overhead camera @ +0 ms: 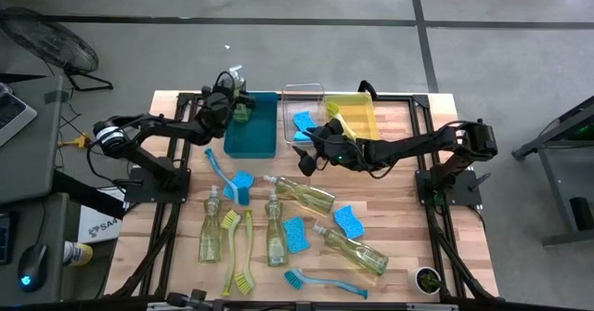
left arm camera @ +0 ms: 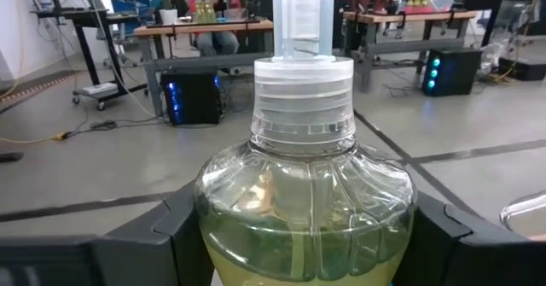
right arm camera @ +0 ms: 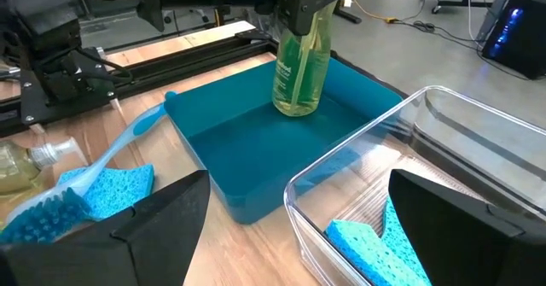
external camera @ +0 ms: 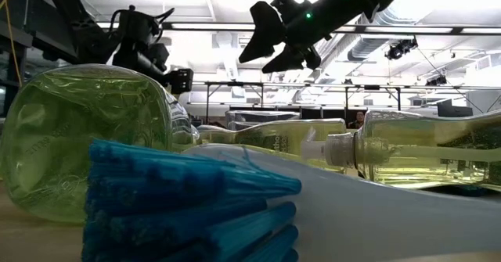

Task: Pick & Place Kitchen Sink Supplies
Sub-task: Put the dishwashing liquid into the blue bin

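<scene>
My left gripper (overhead camera: 234,102) is shut on a clear pump bottle of yellow-green soap (right arm camera: 300,64) over the far left corner of the teal bin (overhead camera: 251,136). My right gripper (overhead camera: 311,155) hangs open and touches nothing, above the table beside the clear bin (overhead camera: 303,96), which holds a blue sponge (right arm camera: 367,239). On the wood lie other soap bottles (overhead camera: 302,193) (overhead camera: 212,227) (overhead camera: 353,248), blue sponges (overhead camera: 243,183) (overhead camera: 295,234) (overhead camera: 349,221), yellow-green brushes (overhead camera: 232,251) and blue brushes (overhead camera: 218,167) (overhead camera: 320,281). My left gripper pinches the bottle's rounded shoulder (left arm camera: 217,209), just below the ribbed pump collar, between its two fingers (left arm camera: 171,230). The fingers lie level, coming from the table's left side. The bottle hangs upright, its base (right arm camera: 294,108) low inside the teal bin. Whether the base touches the floor I cannot tell.
A yellow bin (overhead camera: 355,114) stands to the right of the clear one at the far edge. Black frame rails (overhead camera: 167,176) run along both table sides. A small white cup (overhead camera: 426,278) sits at the near right corner. The teal bin's floor (right arm camera: 247,141) is bare.
</scene>
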{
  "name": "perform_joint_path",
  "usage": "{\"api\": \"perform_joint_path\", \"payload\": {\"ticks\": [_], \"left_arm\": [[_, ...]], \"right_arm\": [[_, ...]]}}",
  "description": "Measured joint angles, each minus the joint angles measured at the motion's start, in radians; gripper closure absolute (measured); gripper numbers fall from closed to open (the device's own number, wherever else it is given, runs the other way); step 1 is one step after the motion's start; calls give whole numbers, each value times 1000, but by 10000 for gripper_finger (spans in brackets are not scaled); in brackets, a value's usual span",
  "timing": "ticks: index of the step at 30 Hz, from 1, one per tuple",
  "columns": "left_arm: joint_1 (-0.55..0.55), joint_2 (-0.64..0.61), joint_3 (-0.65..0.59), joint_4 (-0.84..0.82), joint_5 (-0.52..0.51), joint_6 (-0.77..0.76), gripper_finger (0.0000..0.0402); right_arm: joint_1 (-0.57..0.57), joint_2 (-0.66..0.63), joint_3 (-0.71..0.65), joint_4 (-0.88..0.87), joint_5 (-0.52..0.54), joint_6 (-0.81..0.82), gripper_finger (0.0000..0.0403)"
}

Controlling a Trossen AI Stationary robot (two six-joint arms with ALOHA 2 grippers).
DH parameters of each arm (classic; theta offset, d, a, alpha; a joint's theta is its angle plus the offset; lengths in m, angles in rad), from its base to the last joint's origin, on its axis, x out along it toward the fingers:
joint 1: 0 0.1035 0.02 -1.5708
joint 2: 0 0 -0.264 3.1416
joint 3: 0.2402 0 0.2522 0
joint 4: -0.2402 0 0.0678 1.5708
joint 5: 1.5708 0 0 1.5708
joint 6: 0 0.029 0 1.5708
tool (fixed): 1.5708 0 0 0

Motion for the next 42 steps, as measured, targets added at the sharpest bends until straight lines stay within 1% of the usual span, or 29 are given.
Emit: {"api": "perform_joint_path", "payload": {"ticks": [5, 6, 11, 13, 19, 22, 33, 42], "left_arm": [[15, 0, 0, -7, 42, -18, 157], [15, 0, 0, -9, 42, -19, 148], [12, 0, 0, -19, 46, -22, 31], [12, 0, 0, -18, 52, -23, 16], [12, 0, 0, -21, 123, -40, 51], [12, 0, 0, -21, 128, -40, 61], [3, -35, 0, -34, 115, 10, 63], [-4, -144, -1, -156, 108, 36, 63]], "right_arm": [[0, 0, 0, -2, -1, 0, 48], [0, 0, 0, -4, -1, 1, 48], [0, 0, 0, -7, -5, 1, 48], [0, 0, 0, -7, -5, 1, 48], [0, 0, 0, -7, -6, 3, 48], [0, 0, 0, -7, -7, 3, 48], [0, 0, 0, -42, -13, 27, 48], [0, 0, 0, -44, -8, 27, 48]]}}
